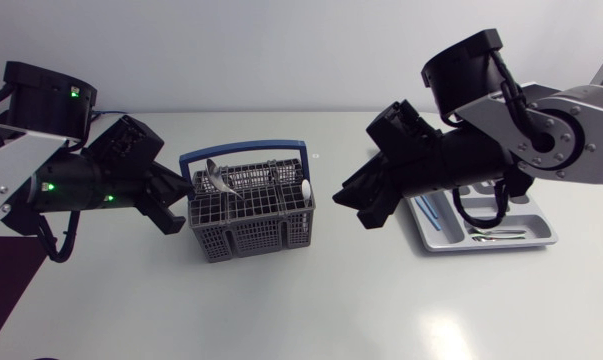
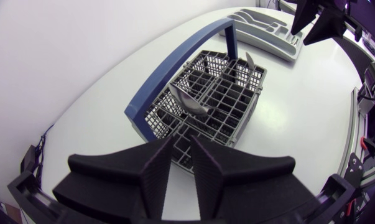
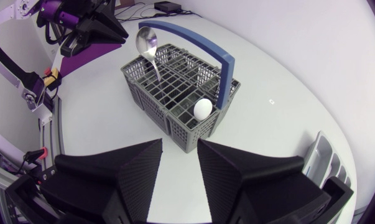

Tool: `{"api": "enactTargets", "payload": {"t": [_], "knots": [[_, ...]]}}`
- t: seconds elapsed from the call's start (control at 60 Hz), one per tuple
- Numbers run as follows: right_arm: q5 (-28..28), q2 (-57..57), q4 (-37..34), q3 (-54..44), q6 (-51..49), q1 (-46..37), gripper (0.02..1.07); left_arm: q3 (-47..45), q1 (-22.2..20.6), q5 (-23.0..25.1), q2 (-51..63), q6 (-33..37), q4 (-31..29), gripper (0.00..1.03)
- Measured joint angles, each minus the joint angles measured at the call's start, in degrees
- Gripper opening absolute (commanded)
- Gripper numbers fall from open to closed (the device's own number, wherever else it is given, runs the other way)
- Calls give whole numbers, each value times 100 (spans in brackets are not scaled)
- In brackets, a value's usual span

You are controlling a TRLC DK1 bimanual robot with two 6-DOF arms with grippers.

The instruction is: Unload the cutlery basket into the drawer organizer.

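The grey cutlery basket (image 1: 246,215) with a blue handle (image 1: 243,150) stands mid-table. A metal spoon (image 1: 219,178) sticks up in it, along with a white rounded piece (image 1: 304,187). My left gripper (image 1: 179,203) is at the basket's left wall. In the left wrist view its fingers (image 2: 156,168) stand a narrow gap apart with nothing between them. My right gripper (image 1: 369,208) hangs open and empty between the basket and the grey organizer (image 1: 543,238). The basket (image 3: 175,93) lies ahead of its fingers (image 3: 137,168).
The organizer at the right holds metal cutlery (image 1: 496,235) and blue-handled pieces (image 1: 431,212). My right arm's links hang over its left part. Bare tabletop lies in front of the basket and the organizer.
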Motion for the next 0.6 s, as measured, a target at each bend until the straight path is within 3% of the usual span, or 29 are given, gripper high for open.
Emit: {"api": "enactTargets", "payload": {"t": [0.333,0.45,0.6], "knots": [[101,0,2,0,20,131,47,243,-442,-81,63,-260,-273,27],[103,-79,48,-90,17,116,47,680,-820,-109,389,-496,-439,27],[79,-297,48,-376,13,-63,47,1388,-1333,-107,1095,-876,-647,34]]}}
